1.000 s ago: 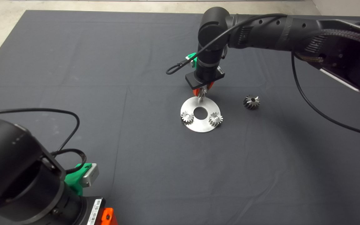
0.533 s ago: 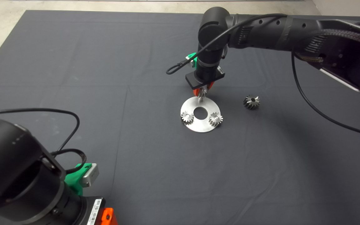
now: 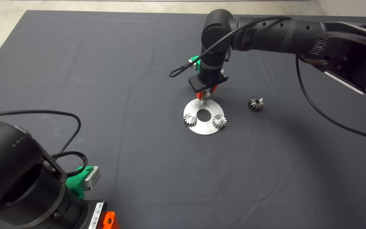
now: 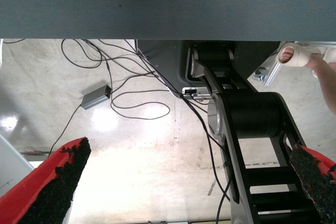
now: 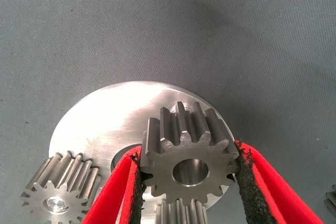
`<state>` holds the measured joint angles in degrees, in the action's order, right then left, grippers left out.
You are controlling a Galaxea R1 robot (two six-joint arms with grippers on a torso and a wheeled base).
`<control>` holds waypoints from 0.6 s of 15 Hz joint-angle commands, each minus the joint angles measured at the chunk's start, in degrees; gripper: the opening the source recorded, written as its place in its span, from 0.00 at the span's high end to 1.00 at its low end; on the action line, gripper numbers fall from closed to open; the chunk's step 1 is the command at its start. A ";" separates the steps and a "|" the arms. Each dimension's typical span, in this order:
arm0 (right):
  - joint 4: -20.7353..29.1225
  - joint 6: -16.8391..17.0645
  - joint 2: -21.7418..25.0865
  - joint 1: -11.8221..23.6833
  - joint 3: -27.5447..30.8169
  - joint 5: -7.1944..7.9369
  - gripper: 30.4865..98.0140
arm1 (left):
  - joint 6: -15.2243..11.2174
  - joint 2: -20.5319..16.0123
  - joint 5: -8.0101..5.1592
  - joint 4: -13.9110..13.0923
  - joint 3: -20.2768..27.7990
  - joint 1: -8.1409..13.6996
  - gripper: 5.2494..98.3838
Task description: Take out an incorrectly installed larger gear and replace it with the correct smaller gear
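My right gripper (image 3: 206, 94) is shut on a smaller gear (image 3: 206, 97), fine-toothed with a centre bore, and holds it just over the far edge of the round steel plate (image 3: 202, 128). In the right wrist view the gear (image 5: 189, 156) sits between the black pads (image 5: 134, 192) above the plate (image 5: 100, 124). Two identical small gears (image 3: 190, 119) (image 3: 219, 121) sit on the plate's near side. The larger gear (image 3: 255, 104), with coarse teeth, lies on the mat to the right of the plate. My left gripper (image 4: 189, 182) is open and parked at the lower left.
The dark mat (image 3: 75, 79) covers the table. The left arm's black body (image 3: 17, 178) fills the lower left corner. The left wrist view shows the floor with cables (image 4: 131, 103), the robot base (image 4: 252, 124) and part of a person (image 4: 299, 56).
The right arm has shifted very slightly; the smaller gear stays held over the plate's far edge. The left arm has not moved.
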<state>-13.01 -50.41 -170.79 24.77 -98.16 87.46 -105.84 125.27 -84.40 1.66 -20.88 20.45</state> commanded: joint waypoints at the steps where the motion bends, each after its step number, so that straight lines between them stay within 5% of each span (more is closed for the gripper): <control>1: 2.46 0.49 -0.21 1.60 -0.26 6.15 0.85 | -0.42 -0.06 -0.16 -1.13 0.77 0.21 0.00; 9: 2.28 0.57 0.13 1.86 -0.18 6.32 0.85 | -0.42 0.02 -0.16 -1.13 0.77 0.21 0.00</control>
<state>-12.64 -50.19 -170.78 24.81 -98.43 87.43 -105.84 125.27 -84.40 1.65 -20.88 20.45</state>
